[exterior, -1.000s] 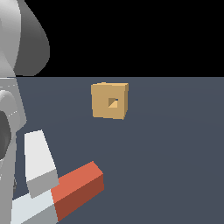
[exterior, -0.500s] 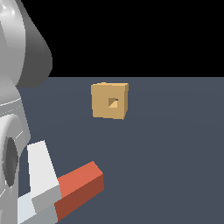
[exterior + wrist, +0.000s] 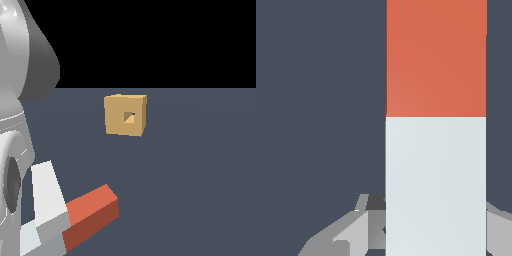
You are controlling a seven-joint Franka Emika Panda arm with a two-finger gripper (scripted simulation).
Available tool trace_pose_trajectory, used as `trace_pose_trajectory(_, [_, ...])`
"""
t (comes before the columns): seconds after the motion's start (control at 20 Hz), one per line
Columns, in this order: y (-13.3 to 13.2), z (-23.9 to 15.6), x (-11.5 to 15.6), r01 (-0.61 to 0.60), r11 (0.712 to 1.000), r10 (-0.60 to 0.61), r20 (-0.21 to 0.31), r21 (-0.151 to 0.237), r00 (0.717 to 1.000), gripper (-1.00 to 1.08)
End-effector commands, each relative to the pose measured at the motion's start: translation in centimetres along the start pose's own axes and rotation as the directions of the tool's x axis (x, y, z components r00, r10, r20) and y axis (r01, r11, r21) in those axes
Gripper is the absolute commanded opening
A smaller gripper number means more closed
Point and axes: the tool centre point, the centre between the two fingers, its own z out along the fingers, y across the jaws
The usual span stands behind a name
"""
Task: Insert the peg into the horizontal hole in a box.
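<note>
The peg lies flat on the dark floor at the exterior view's lower left, its red-orange half pointing toward the box. Its white half is mostly hidden by my arm in the exterior view. My gripper is low over the white half. One white finger stands beside the peg, and grey finger parts show on both sides of it in the wrist view. The jaws look closed on the peg. The tan box stands farther back, its small dark hole facing the camera.
The large white-grey arm body fills the exterior view's left edge. The floor is a plain dark blue-grey surface with nothing else on it.
My arm and the white finger have come lower, down beside the peg's white half. The peg and the box have not moved.
</note>
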Motion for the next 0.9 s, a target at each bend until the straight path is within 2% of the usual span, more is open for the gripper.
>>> trace_pose_trajectory(0.0, [-0.1, -0.1, 0.4, 0.009, 1.0, -0.009, 0.0, -0.001, 1.0, -1.0])
trace_pose_trajectory(0.25, [-0.8, -0.6, 3.1, 0.071, 0.998, -0.071, 0.0, -0.001, 0.998, -1.0])
trace_pose_trajectory(0.5, [-2.8, -1.7, 8.3, 0.196, 0.981, -0.196, 0.002, -0.002, 0.981, -1.0])
trace_pose_trajectory(0.65, [-5.1, -2.7, 12.8, 0.305, 0.952, -0.305, 0.002, -0.002, 0.952, -1.0])
trace_pose_trajectory(0.85, [-9.1, -4.0, 18.4, 0.448, 0.894, -0.448, 0.002, -0.002, 0.894, -1.0])
